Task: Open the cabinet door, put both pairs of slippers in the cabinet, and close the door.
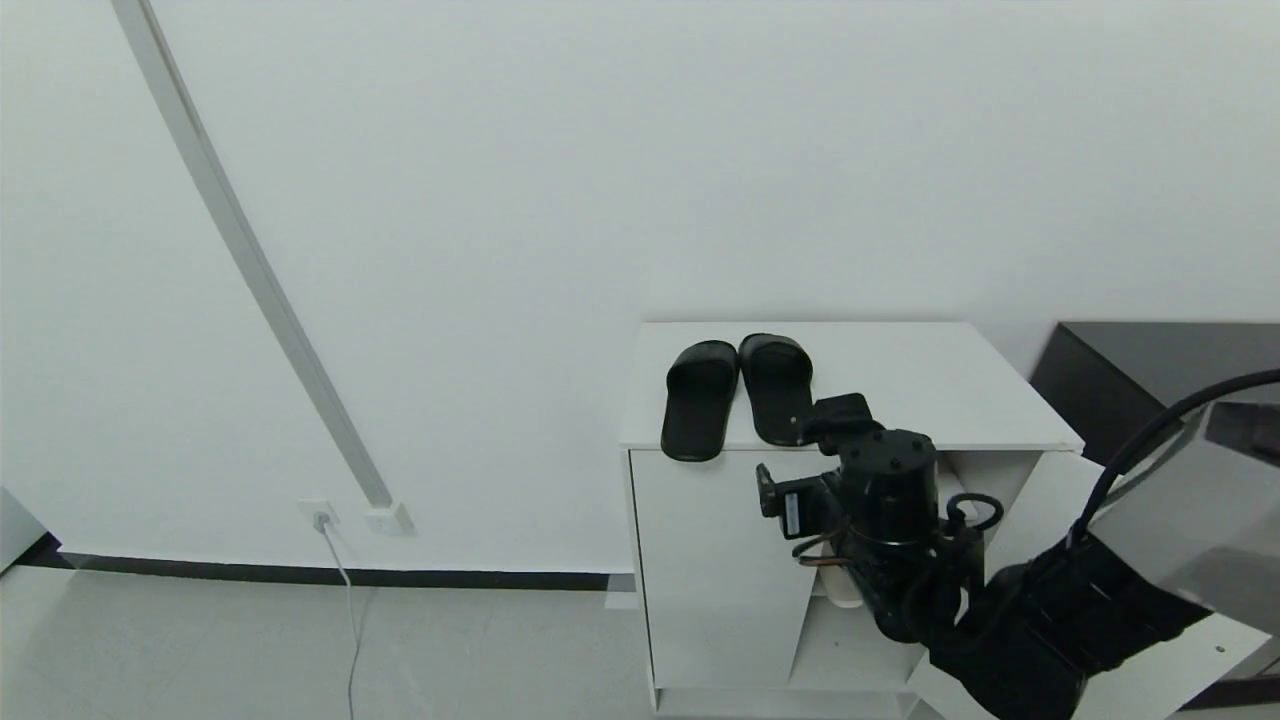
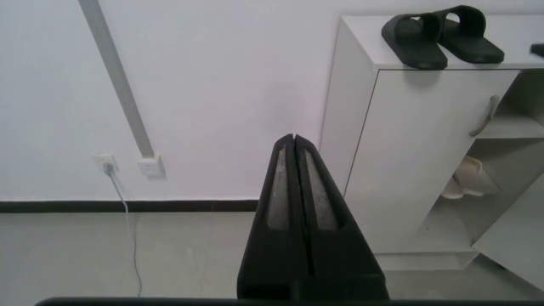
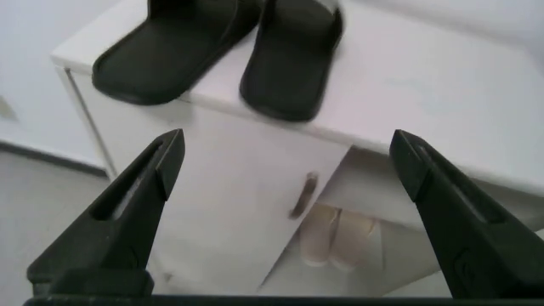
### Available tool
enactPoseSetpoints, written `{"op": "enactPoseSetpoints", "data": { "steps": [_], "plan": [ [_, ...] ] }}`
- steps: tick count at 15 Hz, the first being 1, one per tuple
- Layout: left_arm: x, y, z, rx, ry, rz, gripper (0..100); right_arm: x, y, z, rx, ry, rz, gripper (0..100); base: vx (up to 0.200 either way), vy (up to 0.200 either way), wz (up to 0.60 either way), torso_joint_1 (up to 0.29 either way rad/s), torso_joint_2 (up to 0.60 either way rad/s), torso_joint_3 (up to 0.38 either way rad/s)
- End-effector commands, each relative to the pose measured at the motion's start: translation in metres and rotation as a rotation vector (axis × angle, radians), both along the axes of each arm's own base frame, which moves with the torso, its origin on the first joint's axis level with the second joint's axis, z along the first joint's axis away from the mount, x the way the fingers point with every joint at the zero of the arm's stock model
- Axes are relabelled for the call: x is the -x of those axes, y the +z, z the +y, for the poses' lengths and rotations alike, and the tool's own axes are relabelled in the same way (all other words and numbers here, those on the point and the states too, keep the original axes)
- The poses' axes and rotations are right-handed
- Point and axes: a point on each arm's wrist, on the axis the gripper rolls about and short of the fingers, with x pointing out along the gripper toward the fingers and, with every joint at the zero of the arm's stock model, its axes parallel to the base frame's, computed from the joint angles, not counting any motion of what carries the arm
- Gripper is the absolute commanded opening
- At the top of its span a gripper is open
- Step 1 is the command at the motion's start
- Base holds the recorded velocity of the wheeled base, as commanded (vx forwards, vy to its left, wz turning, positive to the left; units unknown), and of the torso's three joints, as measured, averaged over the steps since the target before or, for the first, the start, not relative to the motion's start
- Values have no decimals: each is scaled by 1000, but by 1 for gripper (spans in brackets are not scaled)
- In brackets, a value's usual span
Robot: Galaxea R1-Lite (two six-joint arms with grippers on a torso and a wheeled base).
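White wall [image 1: 600, 150] behind, a grey strip [image 1: 250, 260] slanting across it. White cabinet [image 1: 900, 380] stands against the wall. Its left door [image 1: 715, 570] is shut and its right door [image 2: 520, 229] is swung open, so the shelves on that side show. A dark unit [image 1: 1150, 370] stands beside the cabinet on the robot's right.

Right gripper [image 1: 838, 415] sits at the front edge of the cabinet top, just beside the heel of the nearer black slipper. Its fingers are spread wide with nothing between them. Left gripper [image 2: 294, 170] is well off to the left of the cabinet, fingers pressed together, empty.

The black slippers [image 1: 700, 400] lie side by side on the cabinet top, toes to the wall, touching each other, with the left one's heel hanging just over the front edge. The pale slippers [image 3: 336, 238] rest on a shelf inside the open right half. A slim handle [image 3: 302, 195] runs along the left door's inner edge. A wall socket [image 1: 320, 517] low on the wall has a cable hanging to the floor.
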Motion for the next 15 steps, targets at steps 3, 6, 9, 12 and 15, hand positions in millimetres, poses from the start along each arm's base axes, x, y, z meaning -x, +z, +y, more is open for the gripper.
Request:
{"op": "enactPoseSetpoints", "data": {
  "steps": [3,6,9,12,15],
  "plan": [
    [0,0,0,3,5,1,0,-10,44,21,-70,-75,-3,100,0,0,0,0,0,0],
    [0,0,0,3,2,1,0,-14,60,28,-60,-98,18,100,0,0,0,0,0,0],
    [0,0,0,3,0,1,0,-3,73,29,-79,-94,70,100,67,0,0,1,-1,-1],
    [0,0,0,3,-2,1,0,-4,60,33,-101,-95,111,100,200,0,0,-7,-6,4],
    [0,0,0,3,-2,1,0,-8,44,37,-89,-96,140,100,200,0,0,14,9,1]
  ]
}}
